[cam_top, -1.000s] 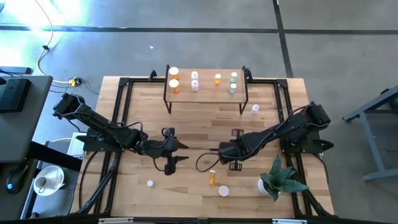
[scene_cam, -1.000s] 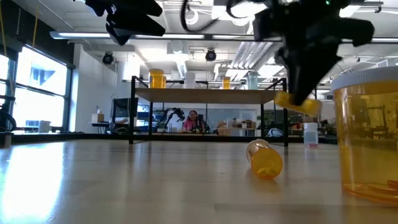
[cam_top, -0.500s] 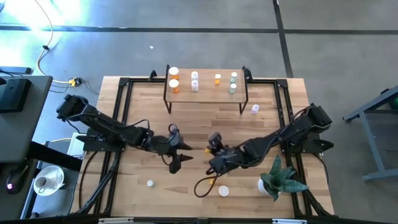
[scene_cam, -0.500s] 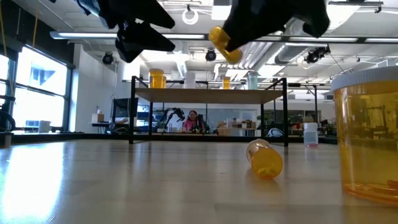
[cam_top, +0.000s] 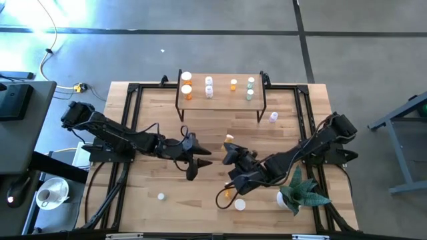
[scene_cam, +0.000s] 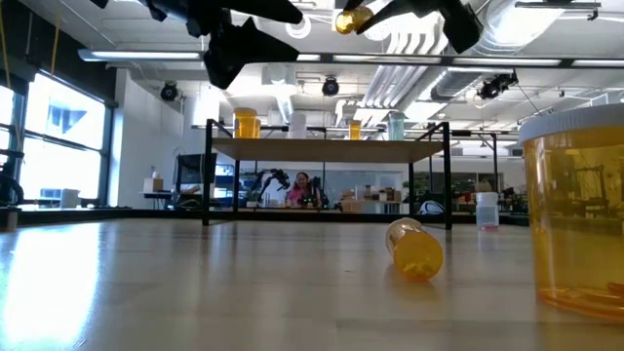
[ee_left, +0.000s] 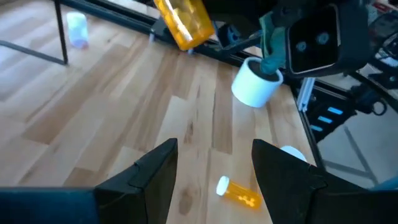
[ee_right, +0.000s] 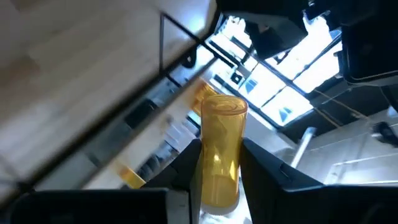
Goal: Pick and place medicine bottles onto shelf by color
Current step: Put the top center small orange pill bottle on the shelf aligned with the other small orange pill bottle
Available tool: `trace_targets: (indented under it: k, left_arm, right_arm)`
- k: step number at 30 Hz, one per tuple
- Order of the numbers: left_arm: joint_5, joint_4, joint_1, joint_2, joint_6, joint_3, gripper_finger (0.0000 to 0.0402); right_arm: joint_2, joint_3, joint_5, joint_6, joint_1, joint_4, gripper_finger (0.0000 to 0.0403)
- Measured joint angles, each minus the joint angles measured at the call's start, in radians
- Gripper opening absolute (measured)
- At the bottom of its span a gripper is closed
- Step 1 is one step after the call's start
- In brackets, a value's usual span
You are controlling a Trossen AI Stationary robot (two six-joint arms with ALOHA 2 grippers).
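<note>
The right claw [ee_right: 217,163] pinches an orange bottle [ee_right: 219,152], raised above the worktop [cam_top: 213,130] centre. The left claw [ee_left: 211,168] at its 9 o'clock is spread and empty. The held bottle's cap end is in view. Another orange bottle [scene_cam: 414,250] lies on its side; the shelf [cam_top: 220,99] at 12 o'clock carries orange, clear and green ones.

No legible text, label, brand, number or sign is showing in any of the four views. The medicine bottles [cam_top: 209,87] standing on the shelf [cam_top: 220,101] are showing plain caps and bodies, with any printing too small to make out. The orange bottle [ee_right: 219,155] appearing in the right wrist view is likewise showing a bare, unmarked body.
</note>
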Motion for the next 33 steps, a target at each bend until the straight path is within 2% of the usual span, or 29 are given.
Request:
trace_targets:
  k: [8, 14, 20, 26, 33]
  left_arm:
    - [-0.072, 0.034, 0.000, 0.000, 0.059, 0.000, 0.0195]
    - [-0.076, 0.096, 0.000, 0.000, 0.082, 0.000, 0.0195]
    - [-0.062, 0.133, -0.001, 0.000, 0.124, 0.000, 0.0195]
    - [-0.063, 0.103, -0.001, 0.000, 0.124, 0.000, 0.0195]
    - [-0.061, 0.103, -0.001, 0.012, 0.100, 0.000, 0.0195]
  right_arm:
    - [0.000, 0.000, 0.034, -0.150, 0.001, 0.034, 0.0076]
    - [0.013, 0.000, 0.031, -0.195, 0.020, 0.051, 0.0076]
    - [0.085, -0.001, 0.030, -0.255, 0.024, 0.106, 0.0076]
    - [0.105, -0.001, 0.042, -0.222, 0.024, 0.147, 0.0076]
    - [0.105, -0.001, 0.038, -0.280, 0.026, 0.262, 0.0076]
